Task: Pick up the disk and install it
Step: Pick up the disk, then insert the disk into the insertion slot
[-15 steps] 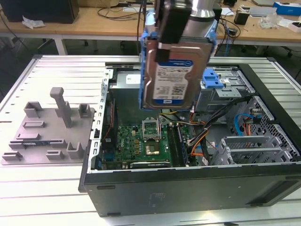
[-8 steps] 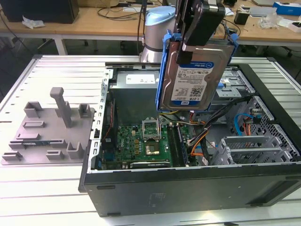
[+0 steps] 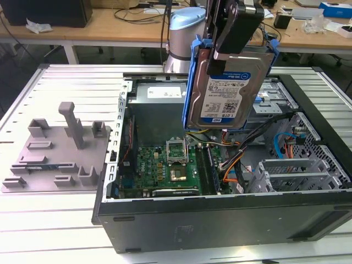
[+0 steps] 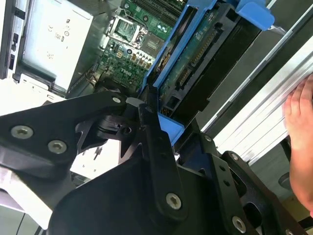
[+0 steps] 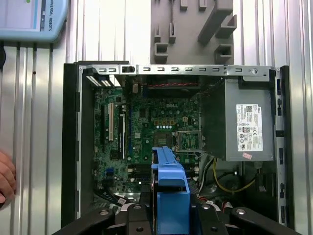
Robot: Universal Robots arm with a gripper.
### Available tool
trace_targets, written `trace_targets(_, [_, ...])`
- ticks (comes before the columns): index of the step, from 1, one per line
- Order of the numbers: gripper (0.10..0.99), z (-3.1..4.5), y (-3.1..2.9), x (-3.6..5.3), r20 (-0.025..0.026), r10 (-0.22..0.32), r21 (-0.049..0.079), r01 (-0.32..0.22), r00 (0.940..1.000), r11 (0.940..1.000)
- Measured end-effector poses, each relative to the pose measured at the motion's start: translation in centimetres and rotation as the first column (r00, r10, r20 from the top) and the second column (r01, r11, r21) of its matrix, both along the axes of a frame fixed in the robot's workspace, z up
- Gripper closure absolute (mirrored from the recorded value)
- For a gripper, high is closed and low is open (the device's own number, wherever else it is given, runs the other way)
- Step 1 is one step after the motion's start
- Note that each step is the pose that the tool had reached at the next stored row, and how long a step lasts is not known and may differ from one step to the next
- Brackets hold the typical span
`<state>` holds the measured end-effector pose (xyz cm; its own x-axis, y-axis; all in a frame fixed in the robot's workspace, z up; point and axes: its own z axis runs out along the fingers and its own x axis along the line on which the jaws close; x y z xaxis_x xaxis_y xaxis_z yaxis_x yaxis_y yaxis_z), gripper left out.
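Note:
The disk hangs upright above the open computer case. It is a silver-grey drive whose blue-and-white label faces the exterior camera, framed by a light-blue bracket. My gripper is shut on its upper part, and one black finger lies across the label side. In the second wrist view the disk's circuit-board side shows, with the black fingers clamped on its edge. In the first wrist view the disk's blue bracket edge sits over the motherboard, between the gripper's links.
Inside the case are the green motherboard, a grey power supply with a white sticker, cables and a metal drive cage. A grey plastic fixture lies on the slatted table at the exterior view's left. A person's hand rests beside the case.

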<state>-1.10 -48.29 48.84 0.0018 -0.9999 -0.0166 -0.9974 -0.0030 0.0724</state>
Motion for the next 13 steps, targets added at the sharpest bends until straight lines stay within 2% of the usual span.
trace_targets(13, [0.718, 0.0, 0.0, 0.08, 0.0, 0.0, 0.0, 0.0, 1.0, 1.0])
